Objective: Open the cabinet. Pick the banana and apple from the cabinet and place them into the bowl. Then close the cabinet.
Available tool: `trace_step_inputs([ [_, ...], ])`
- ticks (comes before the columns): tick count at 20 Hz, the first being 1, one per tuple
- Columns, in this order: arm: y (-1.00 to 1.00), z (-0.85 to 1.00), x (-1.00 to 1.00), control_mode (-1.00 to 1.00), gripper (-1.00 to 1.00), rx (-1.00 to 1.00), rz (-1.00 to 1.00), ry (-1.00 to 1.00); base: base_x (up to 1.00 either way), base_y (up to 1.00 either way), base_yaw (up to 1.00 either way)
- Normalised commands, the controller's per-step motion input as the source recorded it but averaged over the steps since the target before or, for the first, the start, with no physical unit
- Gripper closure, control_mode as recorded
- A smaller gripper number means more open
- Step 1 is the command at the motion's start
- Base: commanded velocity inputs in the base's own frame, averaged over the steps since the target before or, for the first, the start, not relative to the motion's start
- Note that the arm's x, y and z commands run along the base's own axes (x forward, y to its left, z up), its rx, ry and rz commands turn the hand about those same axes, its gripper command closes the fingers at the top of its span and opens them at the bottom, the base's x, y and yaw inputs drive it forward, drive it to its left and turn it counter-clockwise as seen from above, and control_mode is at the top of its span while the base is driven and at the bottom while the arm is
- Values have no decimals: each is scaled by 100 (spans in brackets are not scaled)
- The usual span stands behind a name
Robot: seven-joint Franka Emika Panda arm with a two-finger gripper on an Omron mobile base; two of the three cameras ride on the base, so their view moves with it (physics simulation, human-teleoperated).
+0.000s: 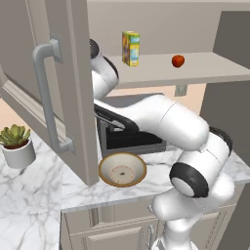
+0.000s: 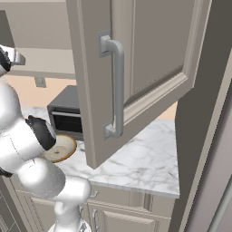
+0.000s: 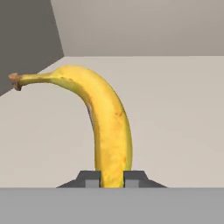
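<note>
Pincer: my pincer [image 3: 113,178] is clenched on the banana [image 3: 105,131], one dark tip pressed to each side of its near end.
Banana: it lies on the shelf [image 3: 175,118] inside the cabinet [image 1: 73,88], starting right between my tips and running straight away from me before its stem hooks off to the left of my hand view.
Long axis: the banana's length points along my reach, so I hold it across its narrow width at one end, not at its middle; I judge the far end may sag or swing as I lift.
Step in hand: doors stand open, the grip looks made, lift not yet done; by my reckoning this is the first fruit of two.
Bowl: the bowl [image 1: 122,169] sits on the marble surface [image 1: 34,205] below the shelf, close to the front edge, in front of a dark oven [image 1: 132,132], with nothing in it.
Door: the open left door [image 1: 78,122] hangs just beside the bowl; I judge I must pull back out of the cabinet and come down past it without clipping it.
Apple: the apple [image 1: 178,61] rests farther right along the shelf, well apart from my hand, beyond a yellow carton [image 1: 131,48].
</note>
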Motion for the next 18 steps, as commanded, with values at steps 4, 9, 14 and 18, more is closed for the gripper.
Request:
trace_step_inputs([
  [4, -55, -9, -100, -100, 100, 10, -2, -16, 0, 0, 0],
  [9, -95, 0, -100, -100, 100, 19, -8, -10, 0, 0, 0],
  [14, -100, 2, -100, -100, 100, 26, -15, 0, 0, 0, 0],
  [18, -94, -12, -100, -100, 100, 21, -14, 16, 0, 0, 0],
])
